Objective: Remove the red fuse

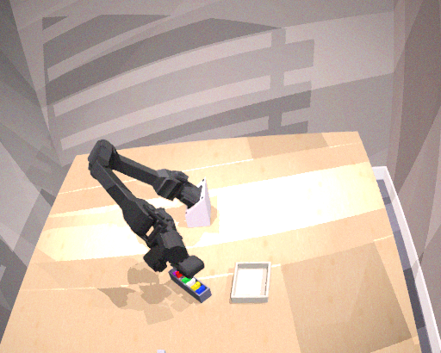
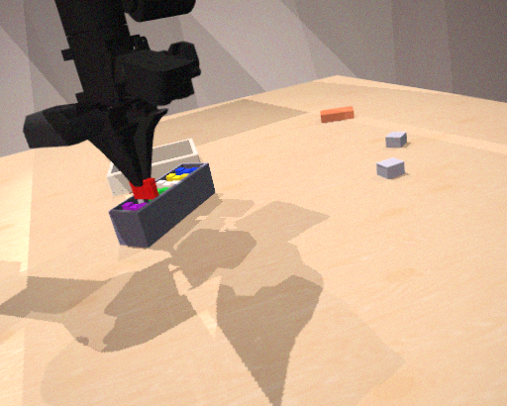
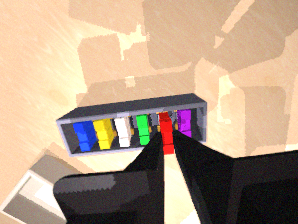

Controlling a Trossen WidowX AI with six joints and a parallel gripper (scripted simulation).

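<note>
Table (image 2: 379, 277): pale wood look, faint grain, smooth, matt, soft mottling. Arm (image 1: 127, 207) and gripper (image 2: 141, 179): dark charcoal, plastic-like, matt, faint sheen on upper edges. Block (image 2: 171, 208): slate grey, flat matt, plastic-like. Red fuse (image 2: 145, 188), pinched between fingers: saturated, plain, smooth plastic look; same for blue (image 3: 83, 135), yellow (image 3: 103, 133), white (image 3: 122, 132), green (image 3: 143, 129), purple (image 3: 184, 122) fuses. Tray (image 1: 250, 281): off-white, matt, smooth. Small grey cubes (image 2: 390, 167) and orange brick (image 2: 337, 114): flat, unglossed. Walls (image 1: 179, 65): grey, matt.
</note>
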